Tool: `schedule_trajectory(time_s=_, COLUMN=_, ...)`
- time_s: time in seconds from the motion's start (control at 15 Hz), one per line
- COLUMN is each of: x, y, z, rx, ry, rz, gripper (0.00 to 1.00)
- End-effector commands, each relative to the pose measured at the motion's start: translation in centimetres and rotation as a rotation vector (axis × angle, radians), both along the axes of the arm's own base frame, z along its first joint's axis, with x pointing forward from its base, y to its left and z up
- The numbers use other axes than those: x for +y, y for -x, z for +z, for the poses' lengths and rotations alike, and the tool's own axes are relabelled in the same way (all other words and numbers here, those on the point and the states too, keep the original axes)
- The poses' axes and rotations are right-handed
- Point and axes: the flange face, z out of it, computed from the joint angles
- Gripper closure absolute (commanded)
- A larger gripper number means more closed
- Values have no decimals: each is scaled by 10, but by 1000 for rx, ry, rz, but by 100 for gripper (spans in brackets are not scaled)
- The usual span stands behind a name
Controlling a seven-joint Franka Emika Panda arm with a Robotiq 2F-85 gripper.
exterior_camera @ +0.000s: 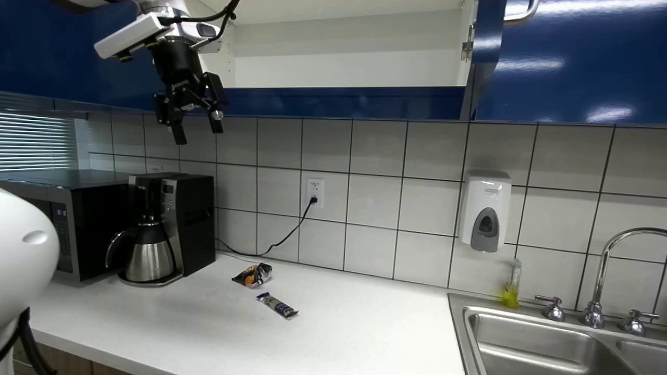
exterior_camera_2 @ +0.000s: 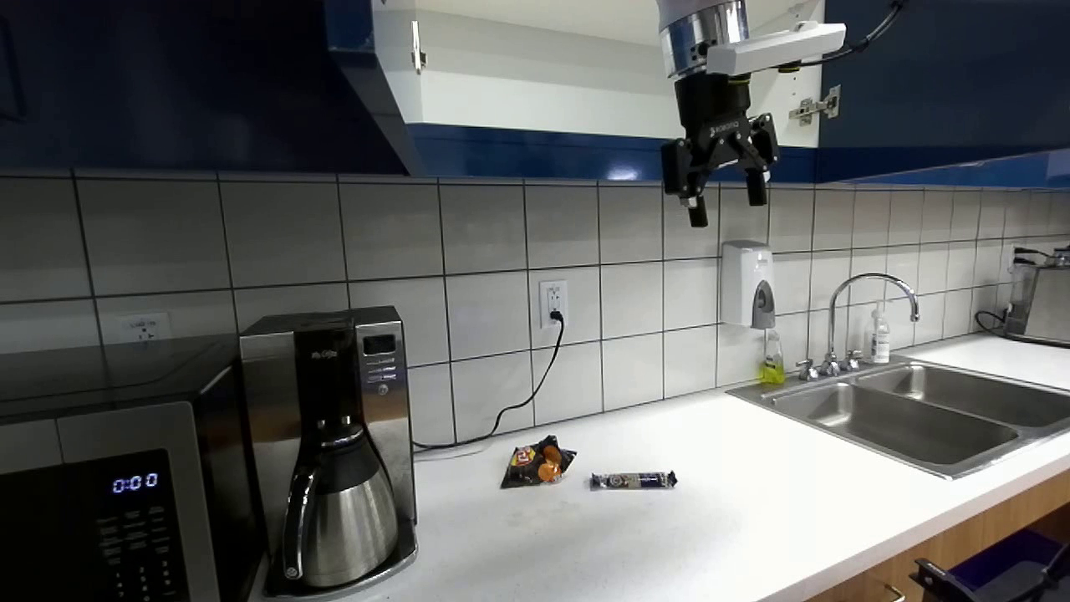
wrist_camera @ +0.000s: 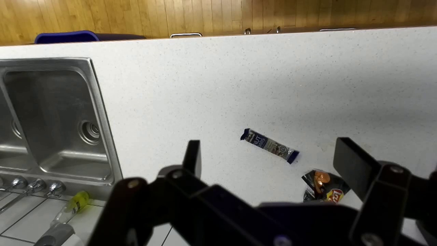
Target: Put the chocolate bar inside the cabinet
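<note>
The chocolate bar, a slim blue and silver wrapped bar (exterior_camera: 277, 305), lies flat on the white counter. It also shows in an exterior view (exterior_camera_2: 633, 480) and in the wrist view (wrist_camera: 269, 146), where its wrapper reads "NUT BARS". My gripper (exterior_camera: 198, 130) is open and empty, fingers pointing down, high above the counter and in front of the cabinet. In the wrist view the bar appears between the wide-apart fingertips (wrist_camera: 269, 148), well below them. The blue cabinet with a white interior (exterior_camera: 344, 101) is open above the counter; it also shows in an exterior view (exterior_camera_2: 543, 149).
A black chip bag (exterior_camera: 254, 275) lies close to the bar. A coffee maker (exterior_camera_2: 351, 451) and a microwave (exterior_camera_2: 109, 493) stand at one end of the counter. A sink (exterior_camera: 531, 338), faucet (exterior_camera: 599, 271) and soap dispenser (exterior_camera: 486, 211) are at the other. A power cord (exterior_camera_2: 518, 407) runs along the wall.
</note>
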Motion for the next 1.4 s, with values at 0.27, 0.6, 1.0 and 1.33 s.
schedule_trajectory(time_s=0.27, x=0, y=0, z=0, rx=1, ry=0, rz=0, gripper=0)
schedule_trajectory(time_s=0.6, x=0, y=0, z=0, rx=1, ry=0, rz=0, gripper=0)
schedule_trajectory(time_s=1.0, x=-13, y=-12, z=-27, rx=12, ry=-14, rz=-19, gripper=0)
schedule_trajectory(time_s=1.33, x=-24, y=-22, z=-66, rx=38, ry=-25, rz=-31, gripper=0)
